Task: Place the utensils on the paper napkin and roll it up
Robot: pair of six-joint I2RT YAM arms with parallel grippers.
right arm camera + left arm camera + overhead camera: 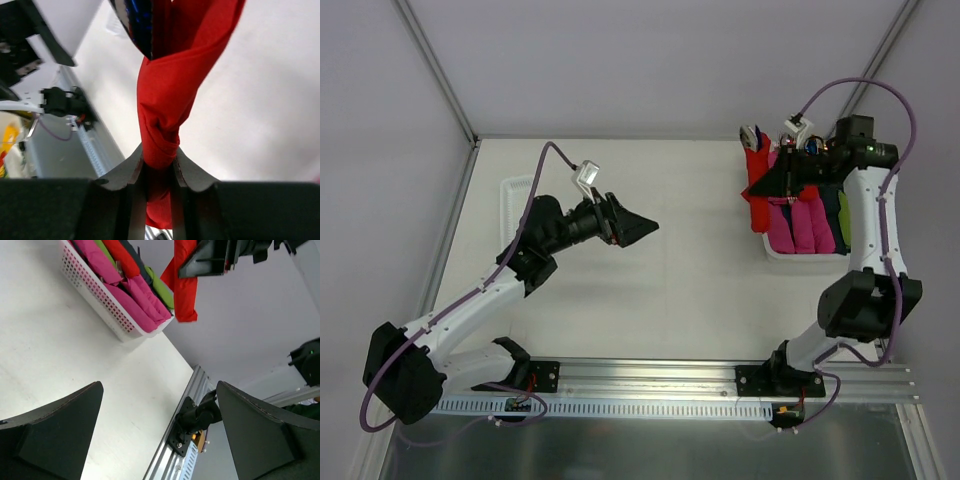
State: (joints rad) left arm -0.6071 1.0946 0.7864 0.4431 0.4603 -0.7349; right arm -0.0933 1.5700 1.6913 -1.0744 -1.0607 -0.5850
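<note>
The red paper napkin point(757, 186) is rolled into a bundle and hangs off the table, pinched in my right gripper point(782, 180) beside the basket. In the right wrist view the red roll point(165, 105) is clamped between the fingers of that gripper point(159, 161). A shiny utensil end point(136, 24) pokes from the roll's far end, and silver tips point(750, 134) also show from above. My left gripper point(642, 228) hovers over mid-table with its jaws wide apart and nothing between them point(160, 386). From there the red roll point(185, 287) hangs at upper right.
A white basket point(800, 256) at the right holds pink, green and dark rolled bundles, and its ribbed wall point(95, 290) shows in the left wrist view. A white ribbed tray point(510, 195) lies at the left, behind the left arm. An aluminium rail point(650, 375) runs along the near edge.
</note>
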